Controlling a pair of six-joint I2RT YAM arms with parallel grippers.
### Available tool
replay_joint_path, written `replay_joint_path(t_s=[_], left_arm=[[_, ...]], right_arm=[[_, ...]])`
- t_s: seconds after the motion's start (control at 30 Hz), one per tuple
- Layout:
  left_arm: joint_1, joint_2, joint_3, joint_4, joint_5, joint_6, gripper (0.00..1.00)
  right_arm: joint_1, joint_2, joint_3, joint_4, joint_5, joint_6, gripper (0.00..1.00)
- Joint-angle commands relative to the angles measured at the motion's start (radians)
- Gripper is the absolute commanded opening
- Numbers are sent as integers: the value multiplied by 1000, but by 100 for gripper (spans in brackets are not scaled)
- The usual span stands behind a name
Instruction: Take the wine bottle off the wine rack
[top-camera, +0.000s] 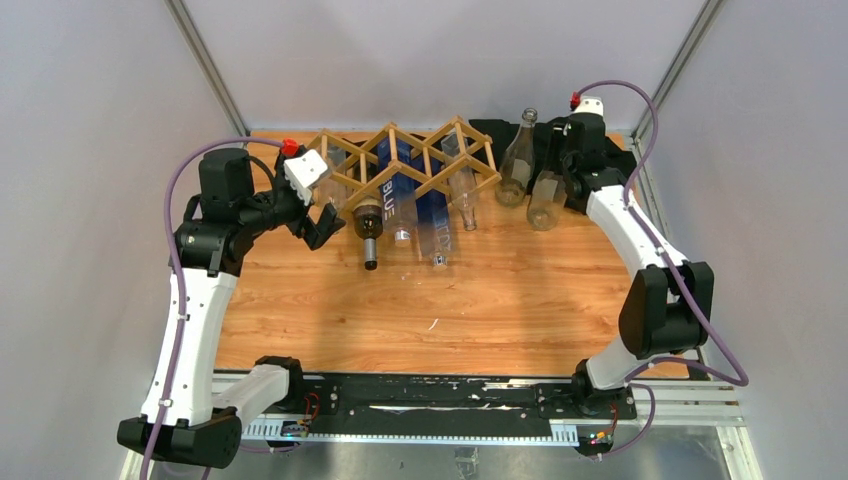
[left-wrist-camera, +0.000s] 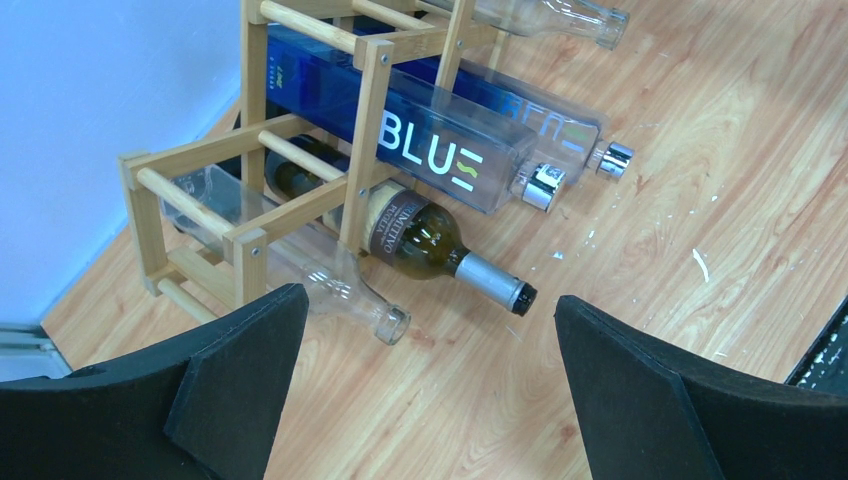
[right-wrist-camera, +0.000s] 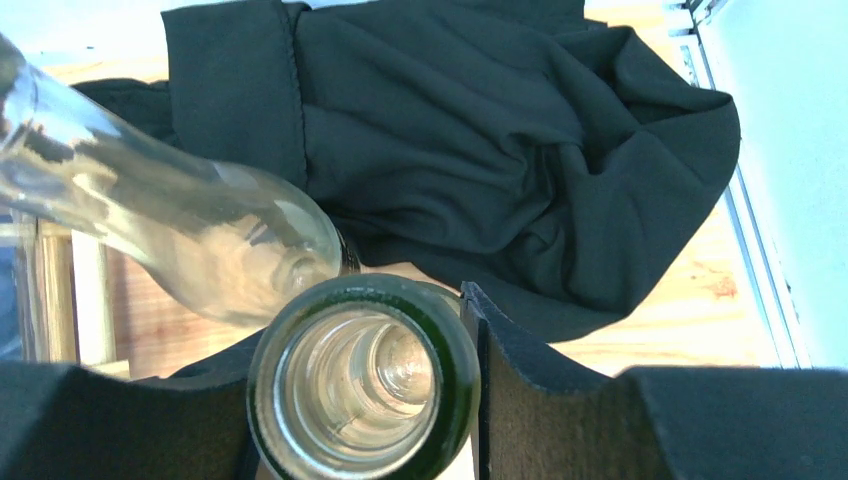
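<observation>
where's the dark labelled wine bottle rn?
Top view, left of centre: the dark wine bottle lies in a bottom slot of the wine rack, neck toward the arms, between a clear bottle and the blue bottle, beside the open left gripper.

Left arm: we see it rise toward 12 o'clock, then the wrist turns toward 3 o'clock.
Left gripper (left-wrist-camera: 430, 305): we see the jaws spread wide, holding nothing.
Right arm: we see the elbow out at 3 o'clock and the forearm running toward 11 o'clock.
Right gripper (right-wrist-camera: 350, 420): we see it clamped on a bottle (right-wrist-camera: 370, 370).
</observation>
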Motion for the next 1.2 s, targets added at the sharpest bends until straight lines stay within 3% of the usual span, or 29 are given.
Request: replay_joint_path(t_s=[0.0, 0.27, 0.37, 0.5, 0.53, 0.6, 0.83, 1.03, 1.17], left_arm=[[4, -10, -8, -15, 1, 7, 100], [4, -22, -3, -15, -7, 5, 100], [3, -32, -17, -15, -13, 14, 100], [4, -30, -32, -16, -24, 19, 100], [4, -25, -32, -16, -27, 18, 100], [4, -14, -27, -16, -30, 10, 100], [7, 56, 34, -62, -100, -4, 100], [62, 119, 39, -58, -104, -34, 100], [158, 155, 47, -40, -74, -52, 100]], right_arm=[[-17, 11, 60, 200, 36, -15, 0], [-37, 20, 39, 274, 46, 11, 1], [-36, -14, 7, 283, 37, 25, 30], [-36, -94, -64, 312, 28, 58, 57], [-36, -109, -78, 312, 13, 64, 74], [-32, -140, -87, 294, -1, 79, 88], [17, -262, -45, 128, 73, 117, 92], [169, -365, 12, -13, 266, 96, 93], [326, -389, 31, -61, 284, 125, 93]])
